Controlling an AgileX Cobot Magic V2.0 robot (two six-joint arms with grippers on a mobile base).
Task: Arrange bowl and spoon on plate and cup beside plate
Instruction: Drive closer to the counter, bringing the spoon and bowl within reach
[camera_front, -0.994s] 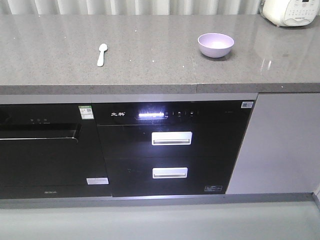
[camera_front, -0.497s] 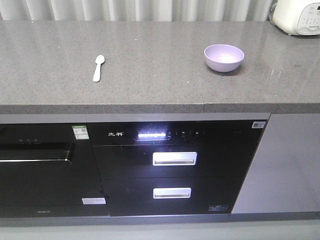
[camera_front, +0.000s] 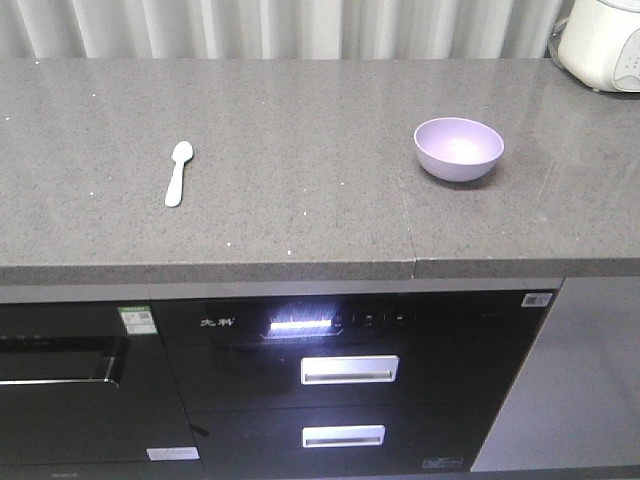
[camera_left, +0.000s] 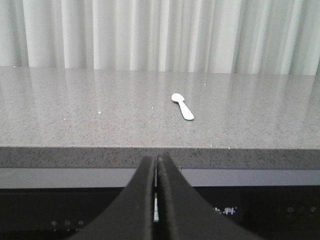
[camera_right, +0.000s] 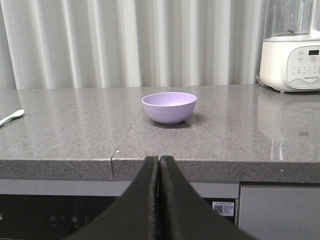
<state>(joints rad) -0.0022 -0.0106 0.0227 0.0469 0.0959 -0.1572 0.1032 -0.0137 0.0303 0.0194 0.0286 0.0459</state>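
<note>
My left gripper (camera_left: 156, 167) and right gripper (camera_right: 159, 165) are both pressed together. The spoon (camera_front: 178, 172) lies flat on the surface (camera_front: 300, 150) and will likely skid when pinched; no plate or cup visible.

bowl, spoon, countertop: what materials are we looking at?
bowl: probably plastic, with uniform lilac colour, a soft satin sheen and a thin, even rim.
spoon: likely plastic too. It is a pale single piece with no metallic glint.
countertop: speckled grey stone or quartz composite. The finish is polished, since it mirrors the curtain in the wrist views.
None of this is certain by look alone.
</note>
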